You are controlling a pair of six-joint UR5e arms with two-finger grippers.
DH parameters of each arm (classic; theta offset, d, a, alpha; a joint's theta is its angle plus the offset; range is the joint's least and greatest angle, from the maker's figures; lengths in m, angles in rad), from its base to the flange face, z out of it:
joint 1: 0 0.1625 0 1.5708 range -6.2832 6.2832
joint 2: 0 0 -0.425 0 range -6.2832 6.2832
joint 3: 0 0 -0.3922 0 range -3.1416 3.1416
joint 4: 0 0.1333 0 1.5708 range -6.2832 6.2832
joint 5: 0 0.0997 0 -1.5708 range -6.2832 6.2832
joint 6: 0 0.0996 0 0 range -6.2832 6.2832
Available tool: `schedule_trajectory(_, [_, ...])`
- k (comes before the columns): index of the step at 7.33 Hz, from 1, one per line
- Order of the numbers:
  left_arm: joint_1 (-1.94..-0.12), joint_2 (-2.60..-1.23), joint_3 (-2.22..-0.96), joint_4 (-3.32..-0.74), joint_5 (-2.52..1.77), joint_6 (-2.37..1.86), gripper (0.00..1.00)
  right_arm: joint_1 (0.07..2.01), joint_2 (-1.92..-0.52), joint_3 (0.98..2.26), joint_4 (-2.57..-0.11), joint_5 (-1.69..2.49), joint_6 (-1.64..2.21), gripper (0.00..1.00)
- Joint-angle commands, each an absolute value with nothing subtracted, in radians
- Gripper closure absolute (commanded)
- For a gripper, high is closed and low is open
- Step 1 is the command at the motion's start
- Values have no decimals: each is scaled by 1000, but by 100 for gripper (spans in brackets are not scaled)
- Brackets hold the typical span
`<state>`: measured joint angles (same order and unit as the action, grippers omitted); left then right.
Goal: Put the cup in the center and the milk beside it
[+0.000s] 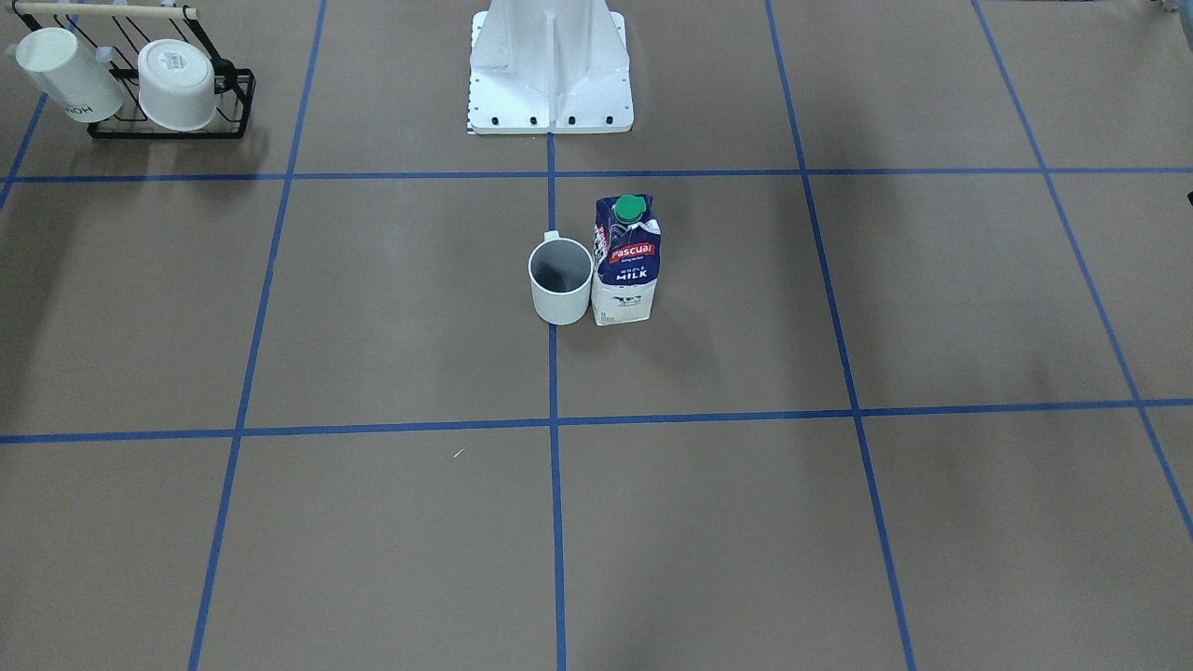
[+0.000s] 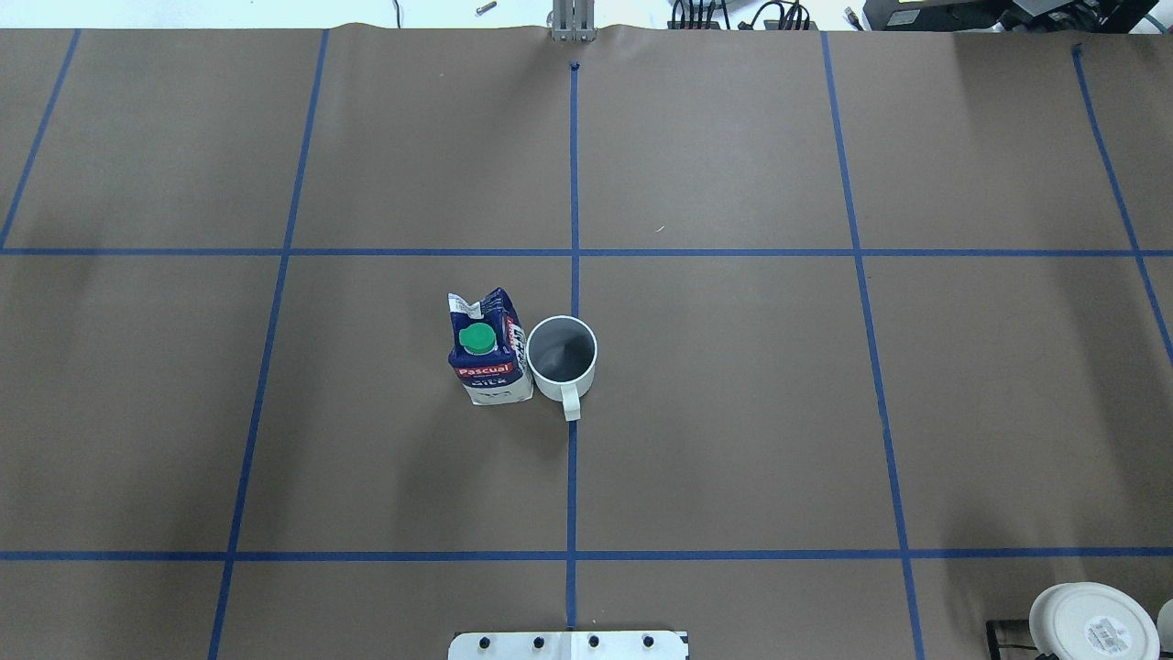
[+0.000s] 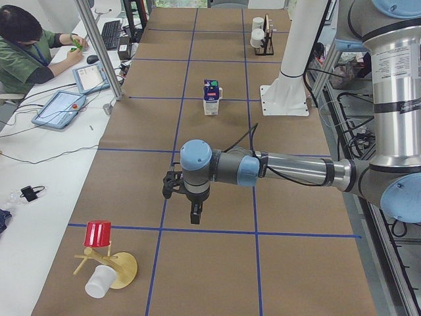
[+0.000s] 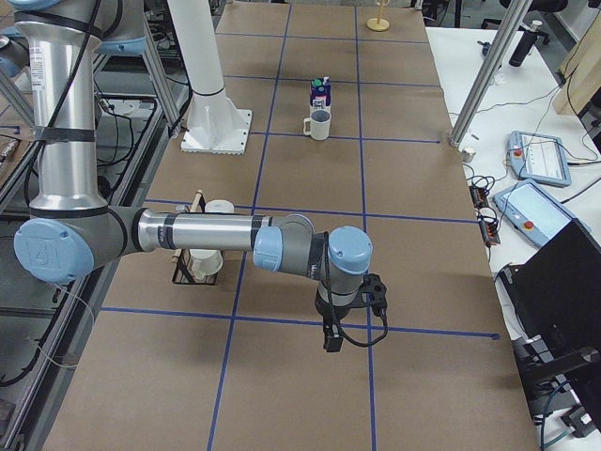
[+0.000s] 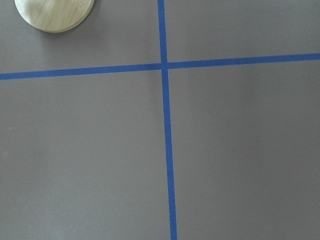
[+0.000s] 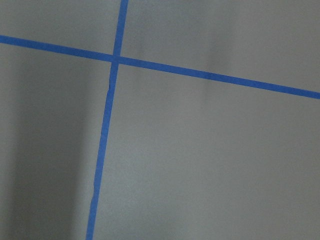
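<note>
The cup stands upright on the centre tape line, its handle toward the robot base; it also shows in the overhead view. The milk stands upright right beside it, touching or nearly so, also in the overhead view. The center holds both. My left gripper hangs over the table far from them toward the table's left end. My right gripper hangs far toward the right end. I cannot tell whether either is open or shut. The right wrist view shows only bare table and tape.
A black wire rack with two white cups stands near the robot's right side. A wooden stand with a red cup is at the left end; its base shows in the left wrist view. The robot base is behind the cup.
</note>
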<state>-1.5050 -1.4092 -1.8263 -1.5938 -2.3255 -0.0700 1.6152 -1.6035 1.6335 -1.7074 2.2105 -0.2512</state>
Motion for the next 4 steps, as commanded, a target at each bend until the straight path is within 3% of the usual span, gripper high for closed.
schedule_trajectory(1, [-1506,-1408,-1822,-1594,-2326,-69,1,1615,-1623,1658,-1707,2197,-255,0])
schedule_trajectory(4, [-1506,-1404,-1824,-1592,-2324,-71,1,1615,-1612,1663,-1707,2197,-241,0])
